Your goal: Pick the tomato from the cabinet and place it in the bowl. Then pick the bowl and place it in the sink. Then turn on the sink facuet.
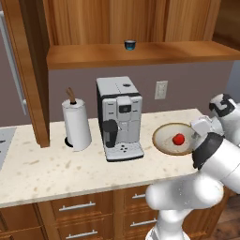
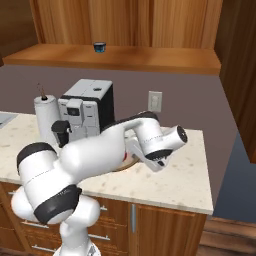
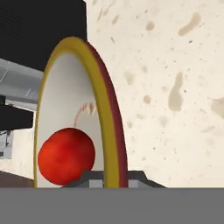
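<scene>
Now clenched on the bowl's rim, tomato inside.

On the desk (image 1: 56,168), right of the coffee machine (image 1: 119,117), I see the bowl (image 1: 166,140) holding the tomato (image 1: 178,139); my hand (image 3: 114,177) grips its near-right rim. Its fingertips are mostly cut off; the sink is partly in sight.
</scene>
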Robot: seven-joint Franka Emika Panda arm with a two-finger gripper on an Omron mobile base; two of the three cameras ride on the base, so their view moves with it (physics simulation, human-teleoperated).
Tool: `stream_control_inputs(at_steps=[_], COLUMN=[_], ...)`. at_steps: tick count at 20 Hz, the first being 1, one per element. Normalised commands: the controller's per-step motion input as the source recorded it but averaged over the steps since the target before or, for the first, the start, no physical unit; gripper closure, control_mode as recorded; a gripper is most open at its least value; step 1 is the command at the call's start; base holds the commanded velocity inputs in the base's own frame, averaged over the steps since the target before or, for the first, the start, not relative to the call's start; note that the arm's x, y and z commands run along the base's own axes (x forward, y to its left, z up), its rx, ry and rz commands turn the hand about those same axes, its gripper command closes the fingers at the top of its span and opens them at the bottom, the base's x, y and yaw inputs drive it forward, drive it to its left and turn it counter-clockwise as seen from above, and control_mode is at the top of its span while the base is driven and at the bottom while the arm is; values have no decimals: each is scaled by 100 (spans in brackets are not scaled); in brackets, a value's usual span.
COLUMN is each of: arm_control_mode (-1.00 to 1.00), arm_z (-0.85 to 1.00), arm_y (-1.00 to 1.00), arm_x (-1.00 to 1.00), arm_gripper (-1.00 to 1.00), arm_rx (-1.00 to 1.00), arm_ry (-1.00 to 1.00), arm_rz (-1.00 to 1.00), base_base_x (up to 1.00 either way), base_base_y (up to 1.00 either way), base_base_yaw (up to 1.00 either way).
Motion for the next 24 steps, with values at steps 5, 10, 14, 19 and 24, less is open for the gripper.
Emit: stream_control_inputs(at_steps=[5,10,14,19,24], arm_control_mode=[-100,-100,-100,-100,-100], arm_z=[100,100,100,85,54], arm_y=[5,9,2,36,29], arm_x=[-95,-85,-70,-31,-16], arm_gripper=[100,100,100,100,100], arm_rx=[10,6,13,15,9], arm_ry=[0,0,5,12,7], arm_rz=[0,-1,-1,0,0], base_base_x=[0,0,0,0,0], base_base_y=[0,0,0,0,0], base_base_yaw=[0,0,0,0,0])
